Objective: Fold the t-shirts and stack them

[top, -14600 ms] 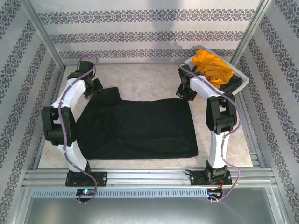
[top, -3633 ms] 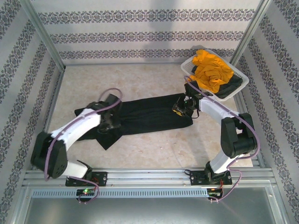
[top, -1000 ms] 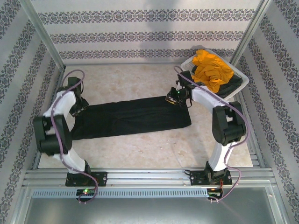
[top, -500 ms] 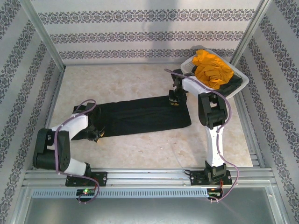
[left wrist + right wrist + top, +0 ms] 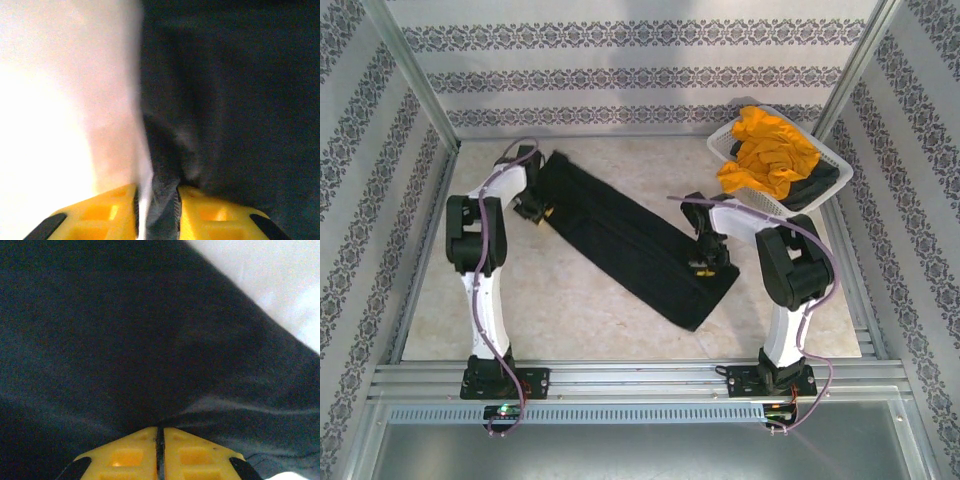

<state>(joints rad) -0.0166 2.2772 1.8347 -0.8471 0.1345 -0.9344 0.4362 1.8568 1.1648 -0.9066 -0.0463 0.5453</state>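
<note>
- The pale beige, mottled table (image 5: 620,160) sits inside walls papered with patterned bands.
- The black t-shirt (image 5: 625,240), soft plain cloth, is folded into one long narrow band that lies flat across the middle of the table.
- In the top view its long axis is diagonal. One end points to about 10 o'clock, near the far left corner, and the other to about 4 o'clock, toward the right arm's side.
- Its two long edges are nearly straight and parallel, the 4 o'clock end is blunt and slightly rounded, and the surface shows only faint creases.
- The white plastic lattice basket (image 5: 841,166) stands tilted in the far corner at about 1 o'clock, well apart from the black t-shirt.
- A crumpled mustard-orange t-shirt (image 5: 770,150) is heaped in the basket and spills over its near rim.
- A dark garment (image 5: 817,186) lies under it at the basket's 4 o'clock side.
- The left gripper (image 5: 545,212) is at the band's 10 o'clock end, on its 8 o'clock edge. In the wrist view, the left gripper (image 5: 157,192) has its yellow fingers (image 5: 112,210) parted around a loose ridge of black cloth at the shirt's border, with bare table beside it.
- The right gripper (image 5: 705,262) is near the 4 o'clock end, on the 2 o'clock edge. In the wrist view, the right gripper (image 5: 160,429) has its yellow fingers (image 5: 127,455) pressed almost together, nipping a thin pinch of the same shirt, and creases run into the tips.
</note>
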